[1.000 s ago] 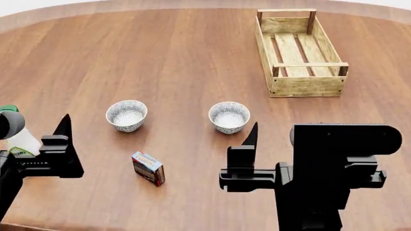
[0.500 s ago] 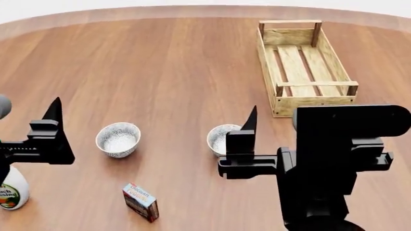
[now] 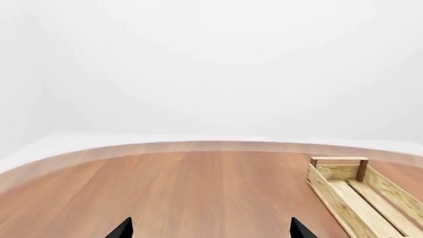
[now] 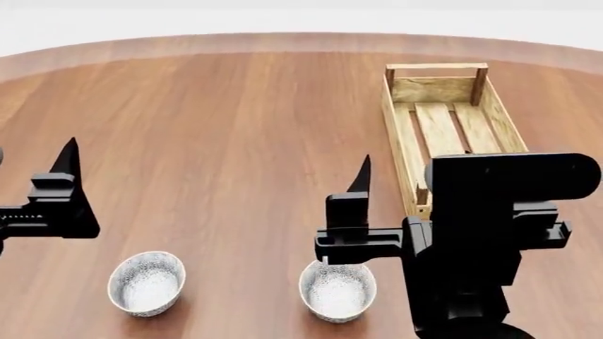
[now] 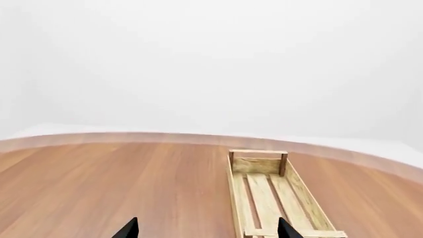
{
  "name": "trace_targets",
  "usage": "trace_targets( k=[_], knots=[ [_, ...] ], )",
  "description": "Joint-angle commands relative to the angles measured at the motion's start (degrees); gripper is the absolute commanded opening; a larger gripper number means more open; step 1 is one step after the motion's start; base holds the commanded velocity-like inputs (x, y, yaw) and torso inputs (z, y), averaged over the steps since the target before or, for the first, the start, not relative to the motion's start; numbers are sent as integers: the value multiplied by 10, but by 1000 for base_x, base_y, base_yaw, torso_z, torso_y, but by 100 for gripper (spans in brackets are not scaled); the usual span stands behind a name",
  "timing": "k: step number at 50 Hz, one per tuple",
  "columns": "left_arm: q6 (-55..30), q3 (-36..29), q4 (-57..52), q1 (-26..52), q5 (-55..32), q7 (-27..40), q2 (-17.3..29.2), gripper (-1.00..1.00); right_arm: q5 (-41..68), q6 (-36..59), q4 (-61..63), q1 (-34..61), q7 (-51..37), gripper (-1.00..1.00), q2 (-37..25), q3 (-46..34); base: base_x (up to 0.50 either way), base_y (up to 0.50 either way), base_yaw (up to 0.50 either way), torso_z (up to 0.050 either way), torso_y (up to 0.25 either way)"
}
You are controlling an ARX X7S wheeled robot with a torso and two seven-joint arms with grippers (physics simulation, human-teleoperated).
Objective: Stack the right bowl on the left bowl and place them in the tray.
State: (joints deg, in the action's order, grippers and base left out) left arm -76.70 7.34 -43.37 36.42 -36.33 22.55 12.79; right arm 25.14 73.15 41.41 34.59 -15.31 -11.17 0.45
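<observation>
Two small speckled white bowls stand on the wooden table at the near edge of the head view: the left bowl (image 4: pixel 146 284) and the right bowl (image 4: pixel 337 291). The tray (image 4: pixel 452 120), a light-wood slatted crate, lies empty at the far right; it also shows in the left wrist view (image 3: pixel 357 198) and the right wrist view (image 5: pixel 268 193). My left gripper (image 3: pixel 210 230) is open and empty, with one finger (image 4: pixel 66 176) showing above and left of the left bowl. My right gripper (image 5: pixel 207 230) is open and empty, with one finger (image 4: pixel 361 183) above the right bowl.
The round brown table (image 4: pixel 236 106) stretches far beyond the bowls to its curved far edge (image 4: pixel 282 39), with white background behind. My black right arm (image 4: pixel 490 233) hides the tray's near end.
The head view has shifted: the bowls slid to the near edge and the tray moved closer. The small box and bottle have left the view. Both grippers stay open.
</observation>
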Motion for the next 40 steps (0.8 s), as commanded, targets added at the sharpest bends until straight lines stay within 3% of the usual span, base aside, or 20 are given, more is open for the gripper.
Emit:
trace_targets(
  k=[1, 34, 40],
  knots=[
    [5, 0, 0, -1, -4, 4, 3, 100, 6, 0, 1, 1, -2, 100, -2, -1, 500, 0, 0, 0, 0],
    [11, -1, 0, -4, -19, 13, 8, 100, 17, -12, -6, -2, -9, 100, -4, 0, 500, 0, 0, 0, 1],
    [11, 0, -1, -4, -22, 16, 9, 100, 26, 1, -10, 3, -10, 100, -1, 10, 0, 0, 0, 0, 2]
  ],
)
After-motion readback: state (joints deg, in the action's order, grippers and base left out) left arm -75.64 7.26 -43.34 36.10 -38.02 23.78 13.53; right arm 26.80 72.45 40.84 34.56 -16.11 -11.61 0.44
